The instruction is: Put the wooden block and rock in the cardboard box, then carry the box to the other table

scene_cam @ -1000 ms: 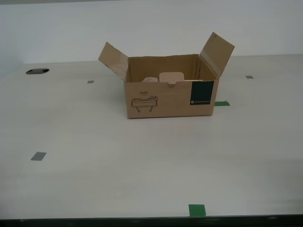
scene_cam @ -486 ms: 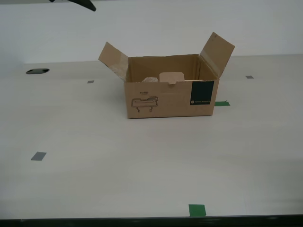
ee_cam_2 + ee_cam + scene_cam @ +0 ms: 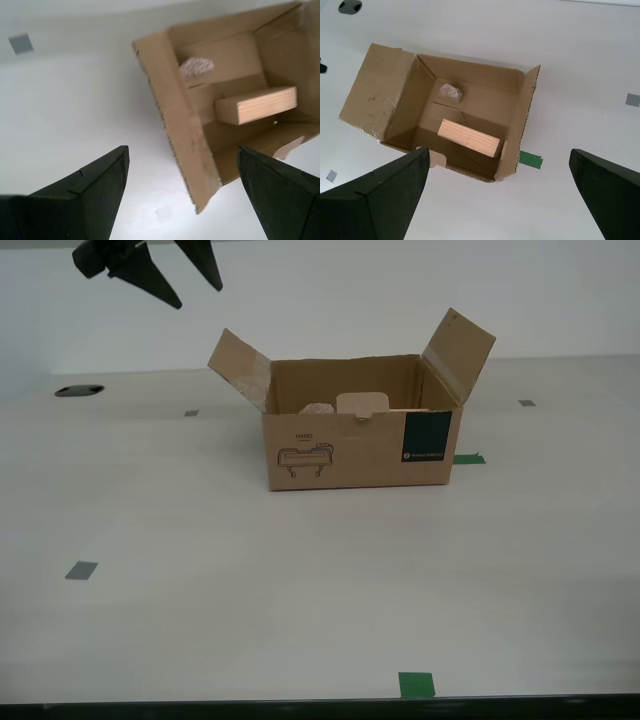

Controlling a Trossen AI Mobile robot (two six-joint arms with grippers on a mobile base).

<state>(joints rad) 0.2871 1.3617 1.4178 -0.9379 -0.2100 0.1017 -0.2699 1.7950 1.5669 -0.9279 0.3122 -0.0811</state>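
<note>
Since both loads already lie inside the carton, step in hand: gripping and lifting the cardboard box (image 3: 360,455), as I judge it.
Exterior view's upper left: one black gripper (image 3: 198,296) hangs in the air, fingers spread, well apart from the box and up-left of its left flap. I cannot firmly say which arm it belongs to.
Left flap: tilted outward, away from the box. My second wrist view looks past this flap's edge into the box.
My second gripper (image 3: 182,148): jaws wide apart, holding nothing. The box lies off to one side of it, not between the jaws.
The rock (image 3: 450,92): on the box floor near the rear wall, toward the exterior view's left, apart from the block.
The wooden block (image 3: 469,137): flat on the box floor toward the front wall. Its long axis runs roughly along the box's long side, slightly skewed.
My first gripper (image 3: 497,151): jaws wide apart and empty. It is high above the box, looking down into it, so I judge it better lined up with the box.
Right flap: upright, leaning a little outward.
Box's long axis: across the exterior view, so the flap ends face the exterior view's left and right, one for each arm.
Table (image 3: 300,590): smooth and off-white with tape marks. The other table is not in view.
Next move: I judge each gripper must come down to its own end wall.
</note>
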